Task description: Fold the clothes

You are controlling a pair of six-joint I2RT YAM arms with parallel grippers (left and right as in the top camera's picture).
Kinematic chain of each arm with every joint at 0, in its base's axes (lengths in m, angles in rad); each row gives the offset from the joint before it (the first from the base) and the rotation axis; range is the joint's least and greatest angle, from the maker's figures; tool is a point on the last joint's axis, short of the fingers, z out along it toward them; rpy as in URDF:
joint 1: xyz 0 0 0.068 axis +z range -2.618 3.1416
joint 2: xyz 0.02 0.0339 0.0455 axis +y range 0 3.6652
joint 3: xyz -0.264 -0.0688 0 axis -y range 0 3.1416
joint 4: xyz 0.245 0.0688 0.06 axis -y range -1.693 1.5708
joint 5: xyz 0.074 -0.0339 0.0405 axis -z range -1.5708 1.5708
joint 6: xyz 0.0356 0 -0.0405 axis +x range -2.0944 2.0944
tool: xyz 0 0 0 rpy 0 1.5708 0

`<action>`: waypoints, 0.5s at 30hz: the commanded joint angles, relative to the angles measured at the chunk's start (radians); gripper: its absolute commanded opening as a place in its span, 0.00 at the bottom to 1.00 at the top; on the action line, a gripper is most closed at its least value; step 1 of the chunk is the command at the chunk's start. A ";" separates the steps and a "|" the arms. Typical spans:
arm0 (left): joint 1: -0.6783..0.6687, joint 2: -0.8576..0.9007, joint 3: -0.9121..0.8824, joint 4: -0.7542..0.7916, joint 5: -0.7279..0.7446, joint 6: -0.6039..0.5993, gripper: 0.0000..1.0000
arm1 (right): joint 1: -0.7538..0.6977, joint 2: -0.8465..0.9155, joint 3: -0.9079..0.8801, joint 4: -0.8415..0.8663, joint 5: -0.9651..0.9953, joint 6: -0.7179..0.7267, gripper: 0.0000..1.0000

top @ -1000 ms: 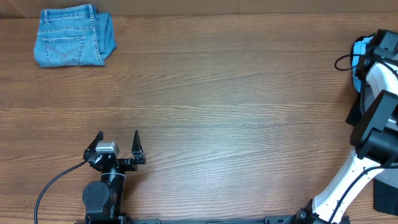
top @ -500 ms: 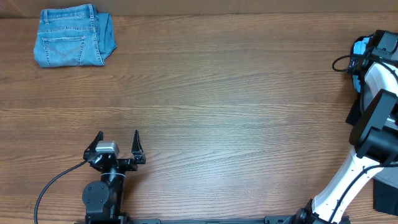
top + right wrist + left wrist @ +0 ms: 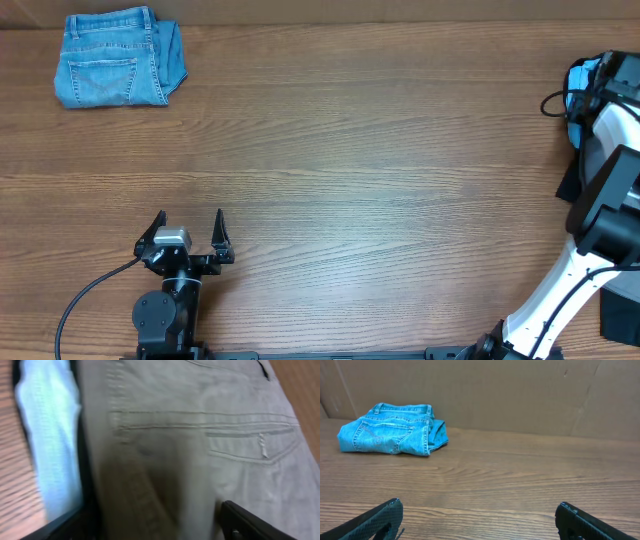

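While the left tool [image 3: 190, 228] sits at the near edge of the bench [image 3: 380, 200], nearer than the jeans [image 3: 118, 58] and a little to their right, its two fingers [image 3: 380, 517] stand wide apart with nothing between them. Bare wood runs from there up to the jeans, which lie folded in a compact bundle, back pocket up, at the far left corner of the bench against a brown cardboard wall [image 3: 520, 395]. Far to the right of the jeans, at the bench's edge, the right tool [image 3: 603, 75] hangs just over grey trousers [image 3: 200, 460]. Its fingers are spread and grip nothing, and a strip of light blue cloth [image 3: 47, 435] shows beside the trousers.
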State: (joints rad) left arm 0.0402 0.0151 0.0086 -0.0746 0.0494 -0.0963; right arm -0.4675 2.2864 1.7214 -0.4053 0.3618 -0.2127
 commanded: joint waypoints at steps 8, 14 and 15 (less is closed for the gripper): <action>0.006 -0.011 -0.004 0.001 0.010 0.023 1.00 | -0.018 0.019 0.006 0.005 -0.028 0.006 0.77; 0.006 -0.011 -0.004 0.001 0.010 0.023 1.00 | -0.018 0.022 0.006 0.002 -0.090 0.003 0.88; 0.006 -0.011 -0.004 0.001 0.010 0.023 1.00 | -0.018 0.023 0.006 0.000 -0.096 0.003 0.88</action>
State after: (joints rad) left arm 0.0402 0.0151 0.0086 -0.0746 0.0494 -0.0963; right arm -0.4835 2.2868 1.7214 -0.4057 0.3096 -0.2115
